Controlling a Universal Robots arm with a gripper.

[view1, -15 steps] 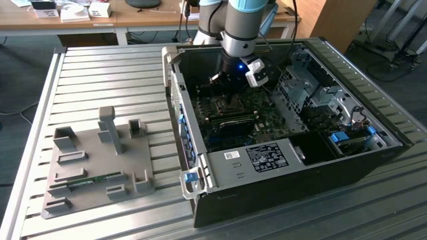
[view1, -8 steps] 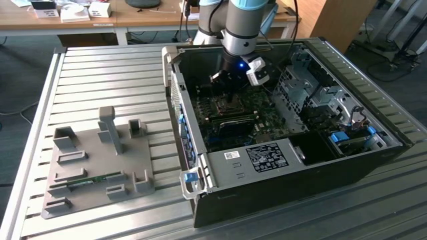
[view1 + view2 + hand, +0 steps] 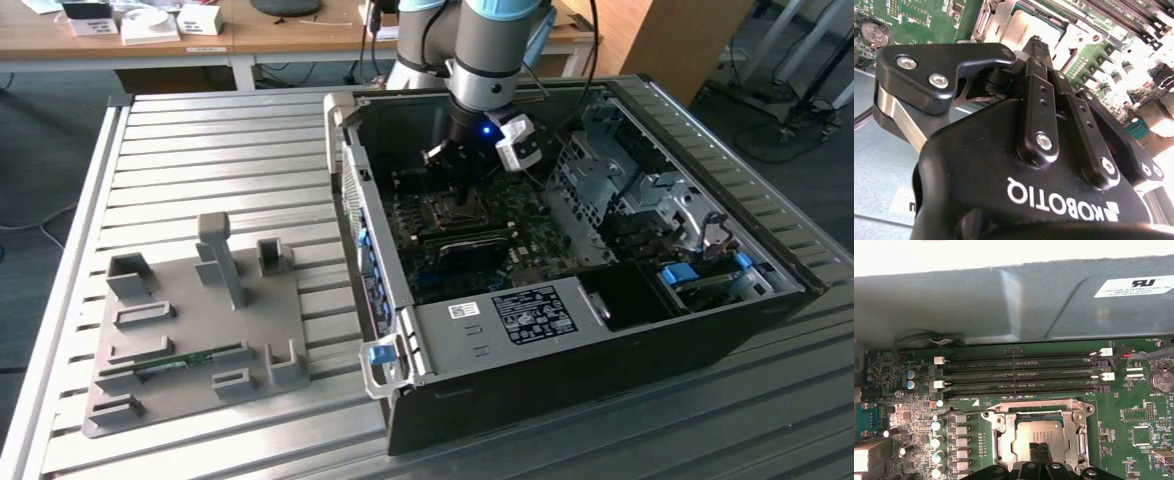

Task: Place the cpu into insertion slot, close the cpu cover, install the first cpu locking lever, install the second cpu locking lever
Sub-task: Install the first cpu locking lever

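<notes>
The arm reaches down into the open computer case (image 3: 574, 300), which lies on the slatted tabletop (image 3: 200, 140). The gripper (image 3: 1040, 452) hangs just above the cpu (image 3: 1038, 436), its jaws pressed together with nothing between them. The cpu sits flat inside the insertion slot (image 3: 1004, 442) on the green motherboard (image 3: 1134, 440). The cpu cover (image 3: 1076, 432) lies closed around it, beside the long black memory slots (image 3: 1019, 375). In the exterior view a grey fixture plate (image 3: 187, 330) rests well apart, toward the exterior view's left.

Silvery-grey cpu (image 3: 1040, 436) – bronze-silver cpu cover (image 3: 1076, 432) (green motherboard (image 3: 1134, 415)), black pincer (image 3: 1040, 456).
</notes>
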